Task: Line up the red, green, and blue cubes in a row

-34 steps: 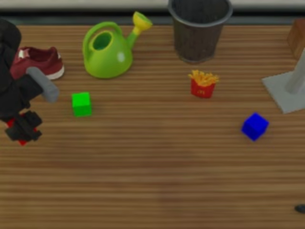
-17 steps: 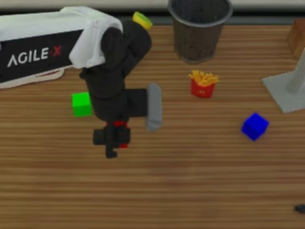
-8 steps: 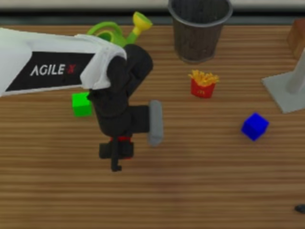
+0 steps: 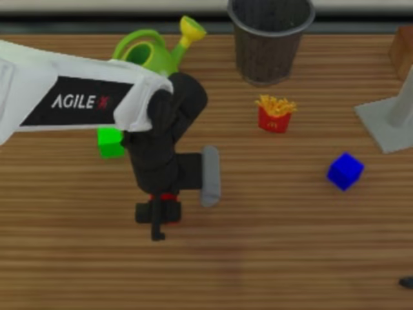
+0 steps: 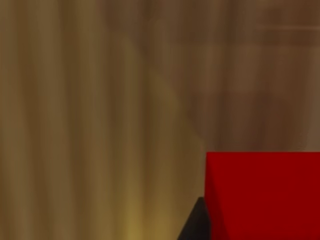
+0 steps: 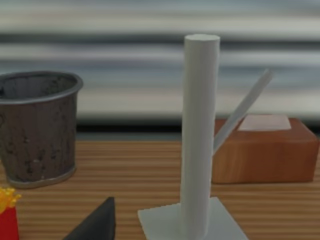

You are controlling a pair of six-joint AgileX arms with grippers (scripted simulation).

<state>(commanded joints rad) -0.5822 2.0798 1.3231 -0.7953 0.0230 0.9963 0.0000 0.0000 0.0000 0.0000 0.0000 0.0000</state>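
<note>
While the red cube (image 4: 166, 196) sits clamped in the left tool (image 4: 157, 216), only a sliver of red shows from above between the dark fingers, left of the surface's (image 4: 271, 252) middle; the left wrist view fills one corner with the cube's red face over the wood grain. Compared with half a second ago, the tool has crept a touch nearer the front edge, and the white arm now hides more of the green cube (image 4: 110, 143), which peeks out just left of the wrist. The blue cube (image 4: 344, 170) lies well apart on the right, unmoved. Behind, the lime watering can (image 4: 150, 53) shows past the arm, the grey bin (image 4: 270, 37) stands at the back, and the fries carton (image 4: 275, 113) sits in front of it. The right tool (image 4: 406, 282) is parked at the front right corner; I cannot tell its grip.
</note>
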